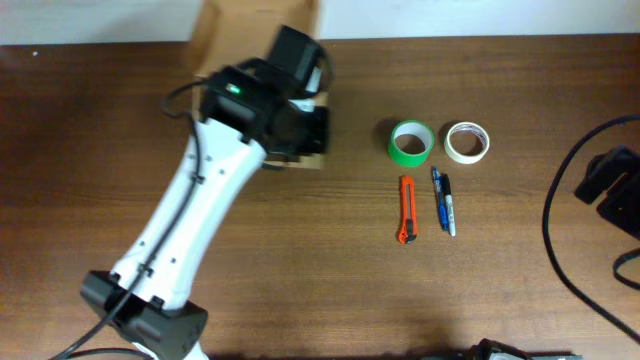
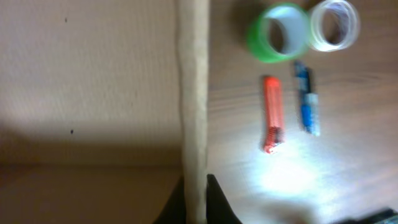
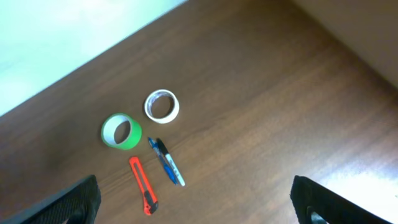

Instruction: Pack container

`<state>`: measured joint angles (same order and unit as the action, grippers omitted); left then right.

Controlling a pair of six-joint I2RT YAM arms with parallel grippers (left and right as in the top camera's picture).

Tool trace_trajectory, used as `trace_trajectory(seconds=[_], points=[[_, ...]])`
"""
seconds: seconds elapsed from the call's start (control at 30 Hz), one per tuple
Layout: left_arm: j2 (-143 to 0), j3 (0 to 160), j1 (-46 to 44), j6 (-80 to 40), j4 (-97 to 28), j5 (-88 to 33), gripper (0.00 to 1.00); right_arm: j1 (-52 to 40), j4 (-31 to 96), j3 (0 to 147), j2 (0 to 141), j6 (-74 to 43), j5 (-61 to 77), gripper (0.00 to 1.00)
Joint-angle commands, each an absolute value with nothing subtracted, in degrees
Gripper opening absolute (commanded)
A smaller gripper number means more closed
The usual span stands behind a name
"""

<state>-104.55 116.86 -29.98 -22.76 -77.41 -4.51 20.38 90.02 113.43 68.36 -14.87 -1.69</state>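
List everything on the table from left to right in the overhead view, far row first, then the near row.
Far row: green tape roll → white tape roll. Near row: orange utility knife → pens.

Left roll, right roll in row; cutter, pens before rolls

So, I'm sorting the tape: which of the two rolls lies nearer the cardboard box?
The green roll. It sits on the side toward the box, with the white roll beyond it.
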Motion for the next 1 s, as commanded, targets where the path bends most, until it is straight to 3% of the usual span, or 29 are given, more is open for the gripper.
trace_trajectory(seconds=[0.0, 0.37, 0.97], points=[[-105.78, 117.93, -35.7, -30.26, -74.98, -4.67, 0.01, 20.64, 90.32, 112.55, 71.61, -18.98, -3.25, 1.0], [-124.07, 117.93, -46.41, -39.03, -78.56, -0.36, 0.01, 20.64, 90.7, 112.51, 76.69, -20.03, -0.47, 0.99], [-130.93, 117.99, -46.7, -42.68, -70.32, 4.43, 0.02, 20.6, 90.72, 112.4, 81.17, -20.01, 2.17, 1.0]])
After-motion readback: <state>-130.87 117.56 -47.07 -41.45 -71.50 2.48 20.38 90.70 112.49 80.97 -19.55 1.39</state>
